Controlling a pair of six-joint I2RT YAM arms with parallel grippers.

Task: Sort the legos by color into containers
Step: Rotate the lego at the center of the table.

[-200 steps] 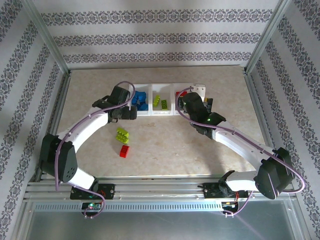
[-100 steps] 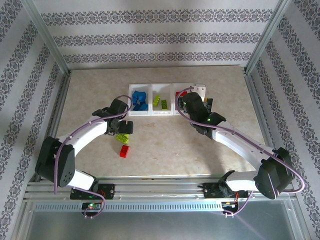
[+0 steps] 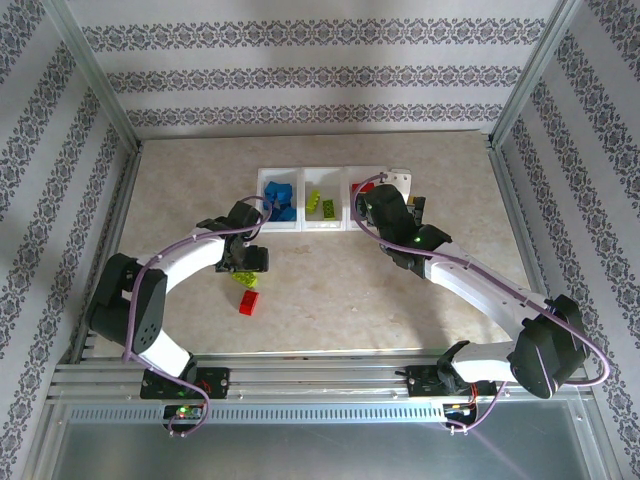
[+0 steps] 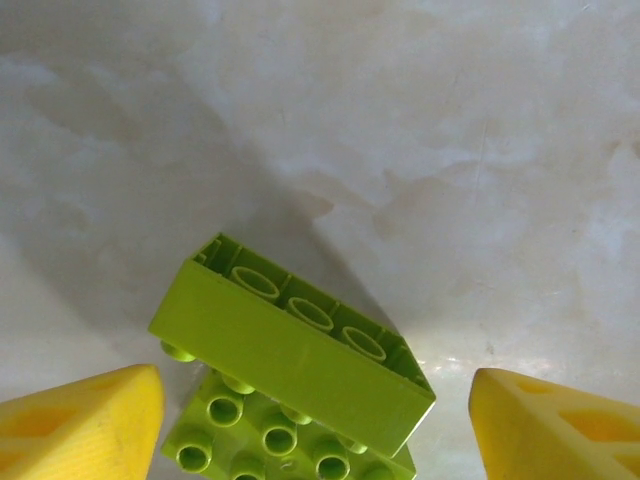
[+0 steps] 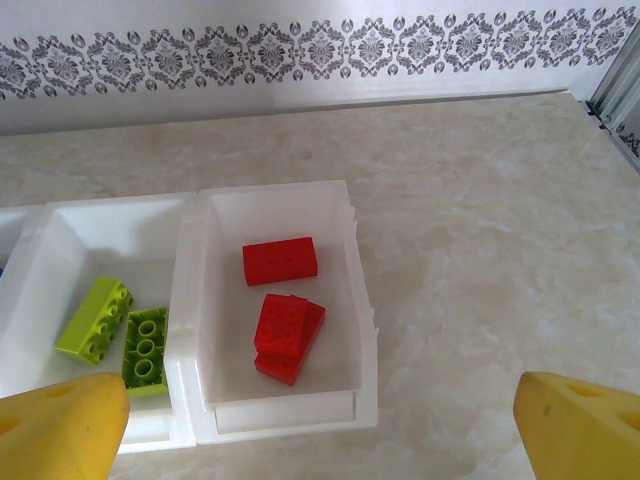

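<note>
Top view: beige marbled worktop (image 3: 180,180), matte stone look. Three square bins of translucent white plastic sit side by side at upper centre. The left bin (image 3: 262,190) has blue bricks (image 3: 281,198), the middle bin (image 3: 323,224) has green ones, and the right bin (image 3: 353,176) is partly behind the right arm (image 3: 470,275). The left tool (image 3: 246,264) is low over a lime brick pair (image 3: 245,277) at centre-left. A loose red brick (image 3: 248,302) lies on the worktop just below that pair.

Left wrist view: the left tool (image 4: 315,420) has yellow wedge-shaped tips at the bottom corners. Its jaws are apart, straddling the lime pair, gripping nothing, with a clear gap on the right side. The upper lime brick (image 4: 300,365) is glossy and tipped on its side, hollow underside up with three round tubes showing. It rests on the lower lime brick (image 4: 265,440), which is studs-up at the bottom edge.

Right wrist view: the right tool (image 5: 320,430) has yellow tips at both bottom corners, jaws spread wide and empty. The right bin is at centre, thin-walled, holding a flat red brick (image 5: 280,260) and stacked red bricks (image 5: 288,335). The middle bin at left holds a lime brick (image 5: 92,318) and a darker green brick (image 5: 145,347). A patterned wallpaper border (image 5: 320,50) runs along the top.
</note>
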